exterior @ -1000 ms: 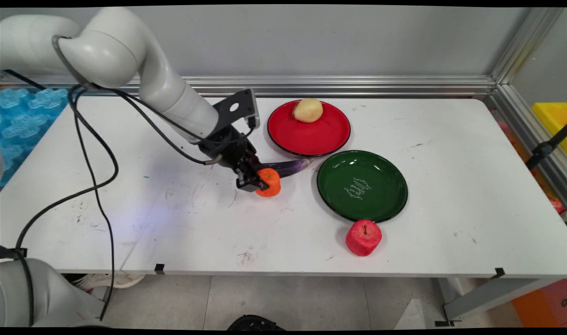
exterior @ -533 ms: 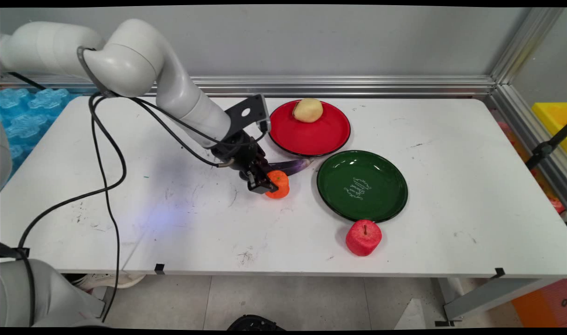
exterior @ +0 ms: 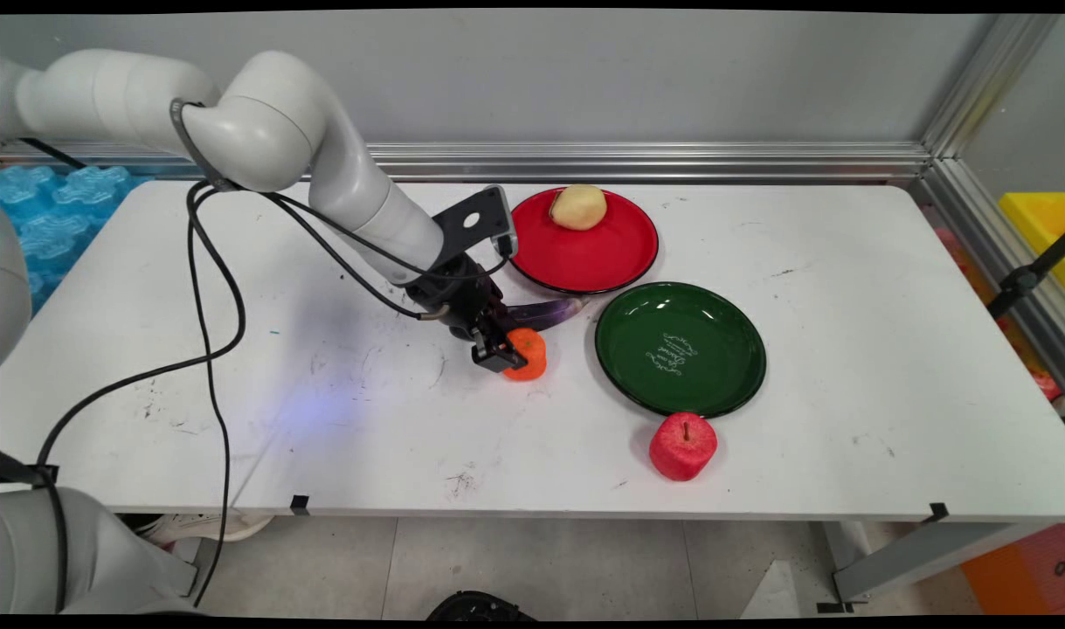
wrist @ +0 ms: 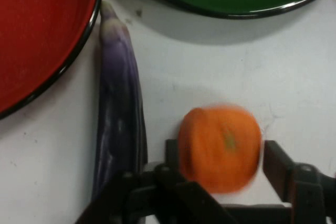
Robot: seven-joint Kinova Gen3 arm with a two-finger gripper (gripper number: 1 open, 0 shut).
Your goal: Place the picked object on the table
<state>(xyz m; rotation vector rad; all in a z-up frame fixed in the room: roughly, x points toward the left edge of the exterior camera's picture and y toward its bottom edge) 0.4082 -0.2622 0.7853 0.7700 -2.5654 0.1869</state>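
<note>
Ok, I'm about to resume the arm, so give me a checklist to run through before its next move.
1. Orange at the gripper: ok.
2. Orange apart from the eggplant: ok.
3. Green plate bare: ok.
4. Red plate bare: not ok, potato on it.
5. Orange lifted off the table: cannot tell.
6. Apple away from the gripper: ok.

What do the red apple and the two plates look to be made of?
The red apple looks like foam: matte, pitted skin and flat-cut sides, so probably a prop. The red plate and green plate look glossy, likely enamel or melamine, with bright reflections and dark rims; which one I cannot tell.
</note>
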